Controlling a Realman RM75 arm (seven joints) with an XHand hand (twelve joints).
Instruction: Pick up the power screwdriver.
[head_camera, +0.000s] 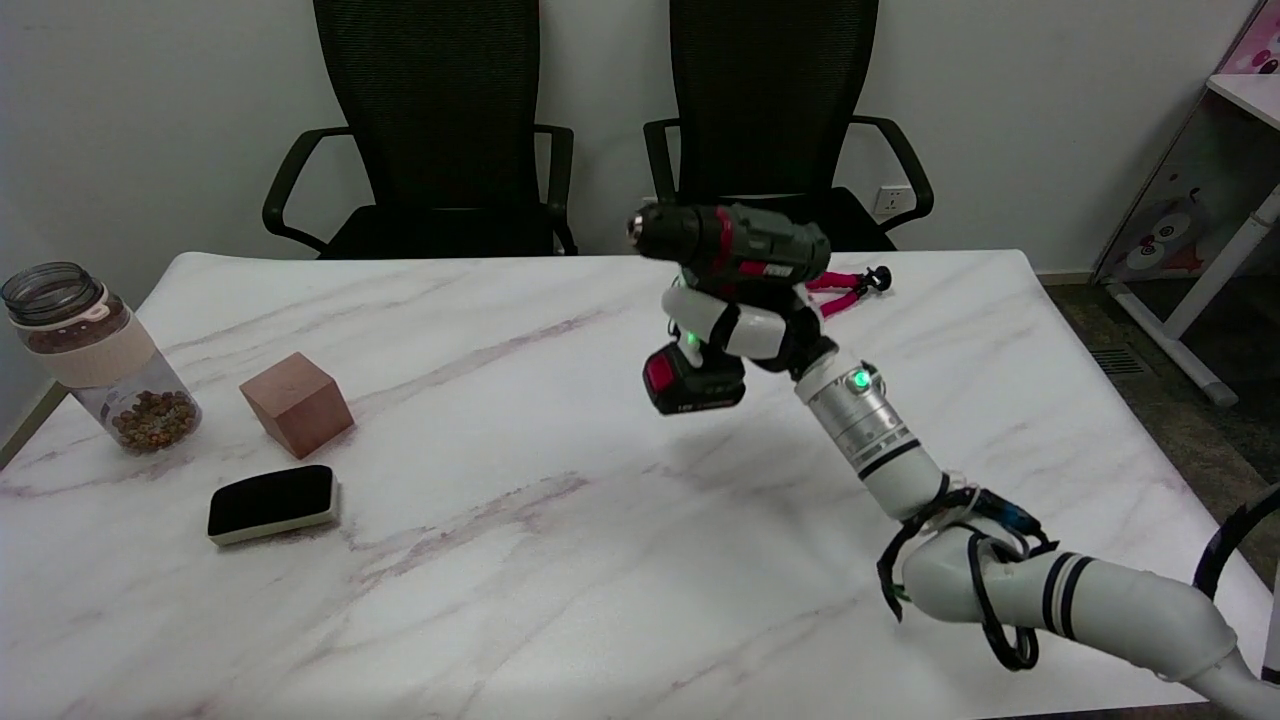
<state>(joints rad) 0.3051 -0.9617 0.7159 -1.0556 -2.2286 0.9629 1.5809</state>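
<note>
Now right hand (745, 330) wrapped tight round power screwdriver (725, 262) grip, tool held clear above table (560, 560).

Screwdriver grip (715, 330) hidden inside robot hand (745, 325); pliers (845, 288) half-hidden.

head view | above near side of table (560, 600) | looks down, across | faces chairs (430, 120)

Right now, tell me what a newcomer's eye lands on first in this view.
The power screwdriver stands out, held above the table by the right hand wrapped around its grip, chuck pointing left. At the table's left sit a jar, a wooden cube and a black eraser.
</note>
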